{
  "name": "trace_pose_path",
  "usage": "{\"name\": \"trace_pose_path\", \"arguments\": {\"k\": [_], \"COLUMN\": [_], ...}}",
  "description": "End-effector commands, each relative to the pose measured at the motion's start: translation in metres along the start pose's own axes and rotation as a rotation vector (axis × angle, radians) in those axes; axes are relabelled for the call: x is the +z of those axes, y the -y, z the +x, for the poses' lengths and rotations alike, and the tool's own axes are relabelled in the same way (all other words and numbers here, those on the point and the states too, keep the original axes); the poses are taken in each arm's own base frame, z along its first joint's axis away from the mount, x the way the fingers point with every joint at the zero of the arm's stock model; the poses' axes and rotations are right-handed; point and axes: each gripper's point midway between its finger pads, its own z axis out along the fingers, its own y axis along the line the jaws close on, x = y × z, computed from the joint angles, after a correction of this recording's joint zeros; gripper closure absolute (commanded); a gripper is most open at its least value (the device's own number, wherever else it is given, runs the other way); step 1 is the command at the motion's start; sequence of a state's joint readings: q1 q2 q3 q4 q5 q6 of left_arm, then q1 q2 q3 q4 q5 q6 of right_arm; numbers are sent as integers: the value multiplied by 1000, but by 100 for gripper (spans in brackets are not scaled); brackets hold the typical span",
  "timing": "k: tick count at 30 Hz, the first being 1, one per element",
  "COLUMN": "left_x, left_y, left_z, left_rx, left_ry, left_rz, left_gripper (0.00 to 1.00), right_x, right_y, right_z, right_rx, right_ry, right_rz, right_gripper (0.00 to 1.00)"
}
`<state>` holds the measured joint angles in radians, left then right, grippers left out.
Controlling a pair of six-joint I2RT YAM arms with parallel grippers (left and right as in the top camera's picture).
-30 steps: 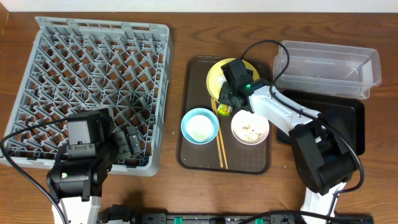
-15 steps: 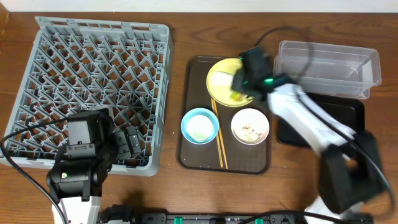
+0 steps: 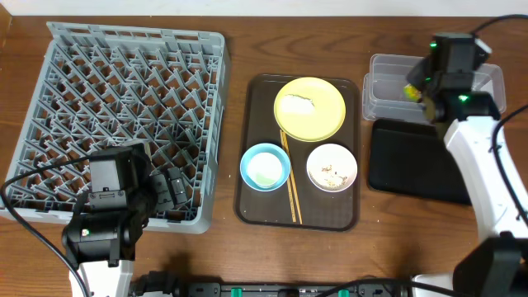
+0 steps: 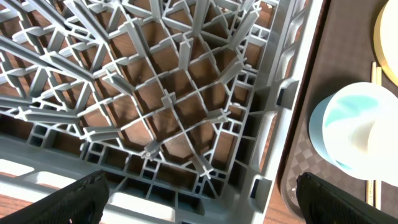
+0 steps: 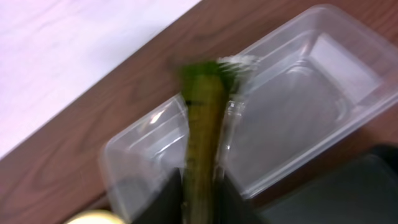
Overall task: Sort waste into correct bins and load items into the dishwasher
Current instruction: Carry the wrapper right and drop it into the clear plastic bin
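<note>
My right gripper (image 3: 415, 89) is shut on the green-yellow wrapper (image 5: 202, 130) and holds it above the clear tub (image 3: 388, 91), which also shows in the right wrist view (image 5: 292, 118). The black tray (image 3: 412, 161) lies just in front of the tub. The yellow plate (image 3: 310, 108), light blue bowl (image 3: 265, 167), white bowl (image 3: 332, 167) with crumbs and the chopsticks (image 3: 292, 186) sit on the brown serving tray (image 3: 247, 198). My left gripper (image 4: 200, 199) is open over the near right corner of the grey dish rack (image 3: 124, 115).
The blue bowl (image 4: 354, 134) shows at the right edge of the left wrist view, beside the rack wall (image 4: 280, 124). A whitish smear lies on the yellow plate. Cables run along the table's front edge and right side.
My right arm has lifted the wrapper off the yellow plate and swung it right, from the serving tray to above the clear tub. The left arm has not moved.
</note>
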<state>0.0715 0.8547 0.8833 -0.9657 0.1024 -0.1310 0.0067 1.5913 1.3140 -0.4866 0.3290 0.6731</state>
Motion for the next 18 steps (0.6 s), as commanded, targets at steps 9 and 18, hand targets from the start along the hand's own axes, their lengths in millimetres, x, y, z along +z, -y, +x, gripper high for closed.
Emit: {"name": "trace_pose_path", "arguments": {"k": [9, 18], "left_x": [-6, -6], "left_y": [0, 0], "left_z": [-6, -6], "left_rx": [-8, -8], "left_ry": [17, 16], "left_rz": [0, -1], "left_gripper": [2, 2], "right_x": [23, -26], "right_y": [-15, -122], "right_z": [3, 103], "right_rx": [6, -479], "right_ry": [-79, -276], "right_rz": [-150, -591], "right_gripper": [27, 24]}}
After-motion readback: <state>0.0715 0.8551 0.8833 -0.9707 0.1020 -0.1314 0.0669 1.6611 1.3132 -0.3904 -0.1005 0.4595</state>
